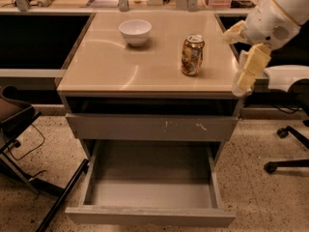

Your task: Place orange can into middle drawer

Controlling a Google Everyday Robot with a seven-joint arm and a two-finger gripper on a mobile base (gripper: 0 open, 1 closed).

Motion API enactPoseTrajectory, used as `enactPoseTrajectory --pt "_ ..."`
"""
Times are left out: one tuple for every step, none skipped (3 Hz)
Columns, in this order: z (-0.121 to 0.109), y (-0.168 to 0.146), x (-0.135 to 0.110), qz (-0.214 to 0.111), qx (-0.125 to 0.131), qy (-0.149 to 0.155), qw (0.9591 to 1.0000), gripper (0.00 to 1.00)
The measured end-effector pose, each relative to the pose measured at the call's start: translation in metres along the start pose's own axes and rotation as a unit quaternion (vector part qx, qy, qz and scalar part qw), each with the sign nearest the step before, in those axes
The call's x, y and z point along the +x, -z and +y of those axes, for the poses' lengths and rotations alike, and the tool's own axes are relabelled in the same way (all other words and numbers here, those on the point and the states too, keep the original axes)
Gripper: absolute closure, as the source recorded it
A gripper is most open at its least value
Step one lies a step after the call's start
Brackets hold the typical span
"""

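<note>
The orange can point(192, 55) stands upright on the right part of the beige cabinet top point(120, 66). The middle drawer point(149, 217) is pulled out wide below, and its grey inside is bare. My gripper point(233, 63) hangs off the cabinet's right edge, to the right of the can and apart from it. Its pale fingers point(251, 67) are spread open with nothing between them.
A white bowl point(135, 31) sits at the back of the top, left of the can. A shallower drawer front point(152, 127) with pale scratches is shut above the open drawer. A dark chair frame point(24, 144) stands at the left, and an office chair base point(289, 149) at the right.
</note>
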State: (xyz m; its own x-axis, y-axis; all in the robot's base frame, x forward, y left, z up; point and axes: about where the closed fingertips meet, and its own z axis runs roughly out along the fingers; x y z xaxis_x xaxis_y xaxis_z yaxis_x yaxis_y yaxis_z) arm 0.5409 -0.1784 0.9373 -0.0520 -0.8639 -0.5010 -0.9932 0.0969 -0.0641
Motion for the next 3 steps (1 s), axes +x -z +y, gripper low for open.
enactPoseTrajectory --pt "-0.050 -0.018 -0.004 -0.115 -0.002 0.000 0.9934 0.00" --pt "-0.089 -0.017 0.009 -0.191 0.042 -0.020 0.9804 0.00" --pt "-0.097 -0.020 0.007 -0.195 0.052 -0.024 0.9792 0.00"
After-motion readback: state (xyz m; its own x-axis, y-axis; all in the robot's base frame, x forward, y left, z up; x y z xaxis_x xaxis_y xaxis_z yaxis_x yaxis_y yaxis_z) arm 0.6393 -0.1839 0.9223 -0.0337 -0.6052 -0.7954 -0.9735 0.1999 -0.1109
